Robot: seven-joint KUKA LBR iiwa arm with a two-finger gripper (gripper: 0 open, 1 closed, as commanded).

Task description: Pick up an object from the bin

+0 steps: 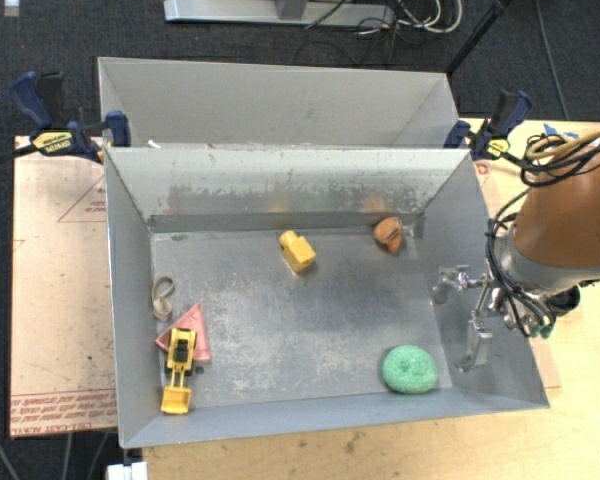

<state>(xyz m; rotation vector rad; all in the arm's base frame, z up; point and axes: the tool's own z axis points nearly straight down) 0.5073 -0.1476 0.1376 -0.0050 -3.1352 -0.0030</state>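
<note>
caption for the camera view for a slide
Gripper open at the bin's right wall, beside a green pad; a yellow block, an orange lump and a yellow toy loader lie scattered.

The gripper [462, 320] hangs by the bin's [280, 308] right wall, near a green ball [410, 369]. A yellow block [297, 251] lies well apart

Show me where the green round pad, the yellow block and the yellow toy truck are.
green round pad [410, 369], camera view, its middle.
yellow block [298, 253], camera view, its top face.
yellow toy truck [180, 363], camera view, its body.
</note>
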